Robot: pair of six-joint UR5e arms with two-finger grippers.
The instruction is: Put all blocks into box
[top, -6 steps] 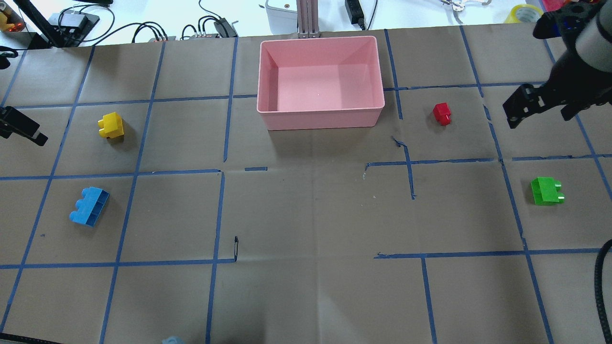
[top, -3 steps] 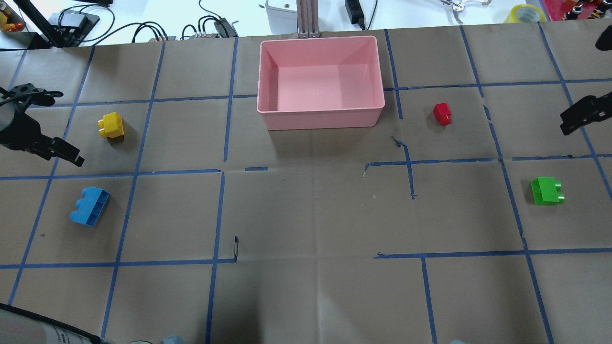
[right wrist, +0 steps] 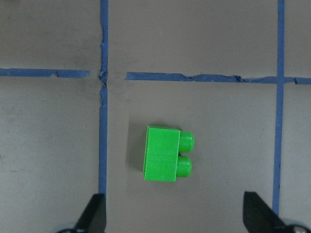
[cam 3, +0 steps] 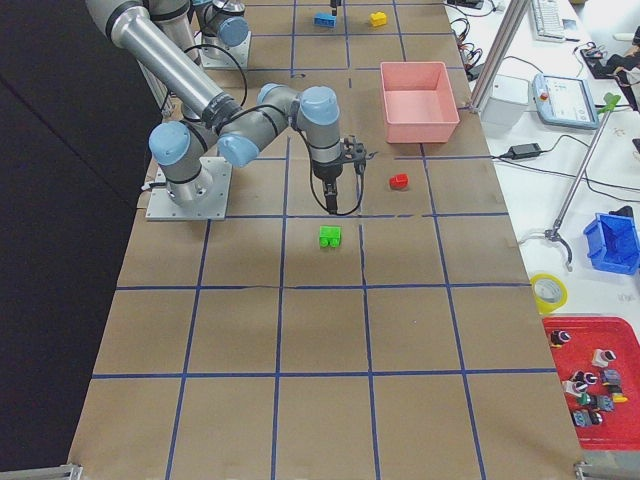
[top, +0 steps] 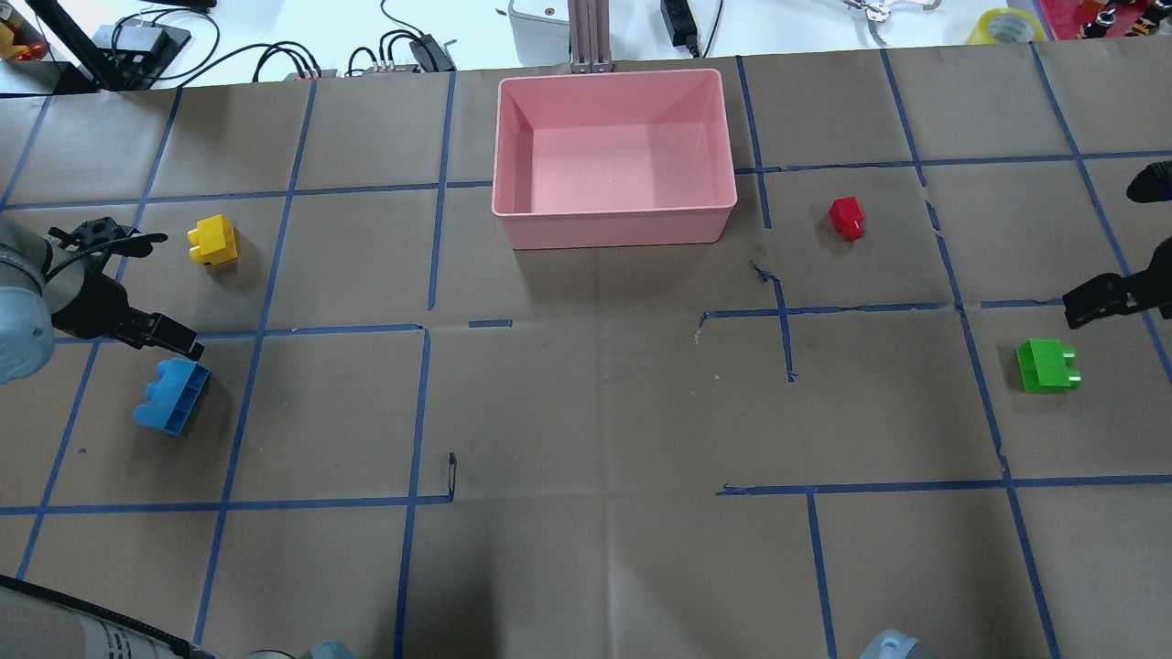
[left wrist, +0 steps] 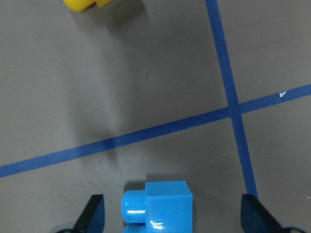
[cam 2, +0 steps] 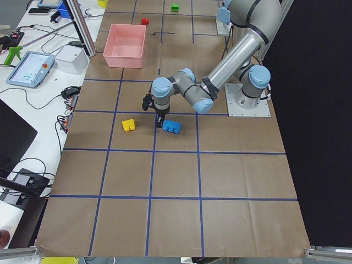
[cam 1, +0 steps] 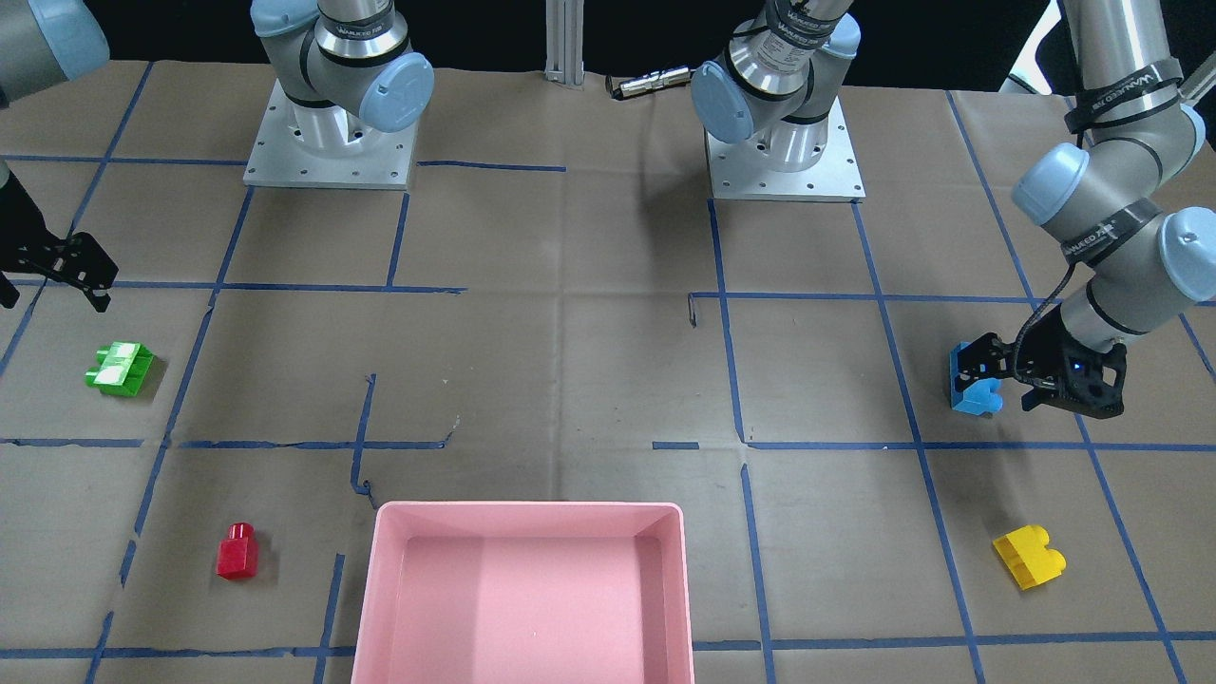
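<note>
The pink box (top: 613,229) stands empty at the table's far middle. The blue three-stud brick (top: 172,395) lies near left, and my left gripper (cam 1: 996,380) hangs open right above it; in the left wrist view the brick (left wrist: 158,206) sits between the fingertips (left wrist: 95,213). The yellow brick (top: 212,240) lies beyond it. The green brick (top: 1047,366) lies near right. My right gripper (cam 1: 52,290) is open above the table beside it; the right wrist view shows the brick (right wrist: 167,160) ahead of the fingers. The red brick (top: 847,218) lies right of the box.
Brown paper with a blue tape grid (top: 421,403) covers the table. Cables (top: 275,55), a grey device (top: 536,27) and a tape roll (top: 1007,23) lie past the far edge. The two arm bases (cam 1: 332,142) stand on the robot side.
My left gripper has come in from the left edge to above the blue brick. My right gripper has swung away from the far right towards the green brick. No brick has moved.
</note>
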